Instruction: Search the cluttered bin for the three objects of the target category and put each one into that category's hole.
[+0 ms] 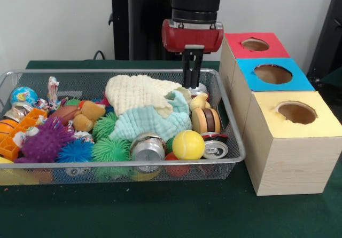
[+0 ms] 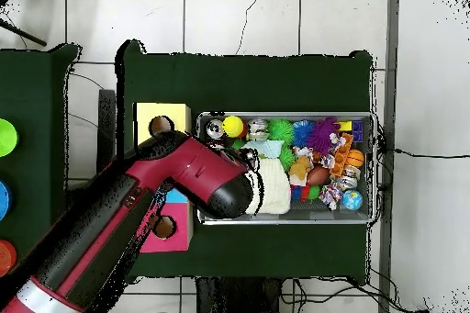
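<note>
Front view, end effector (image 1: 192, 83) over bin (image 1: 233, 136), no readable labels

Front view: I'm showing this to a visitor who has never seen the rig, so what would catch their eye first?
Probably the wire bin crammed with bright toys: a purple spiky ball at its left, a yellow ball and dented cans near the front. Next, the gripper reaching down into the bin's far right corner beside the cream cloth. Right of the bin stand three boxes with round holes, topped red, blue and yellow.
</note>
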`<action>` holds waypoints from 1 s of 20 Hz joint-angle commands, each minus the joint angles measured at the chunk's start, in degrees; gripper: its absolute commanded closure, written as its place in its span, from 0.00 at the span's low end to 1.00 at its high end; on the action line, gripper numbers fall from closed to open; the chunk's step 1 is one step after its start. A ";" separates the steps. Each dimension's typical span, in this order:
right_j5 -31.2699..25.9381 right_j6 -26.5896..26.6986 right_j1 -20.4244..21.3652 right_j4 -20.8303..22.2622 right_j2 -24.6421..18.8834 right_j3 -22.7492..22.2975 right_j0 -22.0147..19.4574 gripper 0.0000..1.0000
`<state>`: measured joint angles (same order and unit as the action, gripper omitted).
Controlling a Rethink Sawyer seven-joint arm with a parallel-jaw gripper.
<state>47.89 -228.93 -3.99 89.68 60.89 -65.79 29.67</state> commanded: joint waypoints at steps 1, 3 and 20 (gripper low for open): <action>-3.37 -5.37 -3.23 -4.88 -10.96 -2.70 -1.77 1.00; -3.77 -5.47 -3.37 -5.27 -11.28 -3.17 -1.83 1.00; -3.69 -5.96 -3.98 -4.72 -11.44 -3.70 -1.37 0.00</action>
<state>46.23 -228.93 -4.50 86.82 58.82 -69.00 29.60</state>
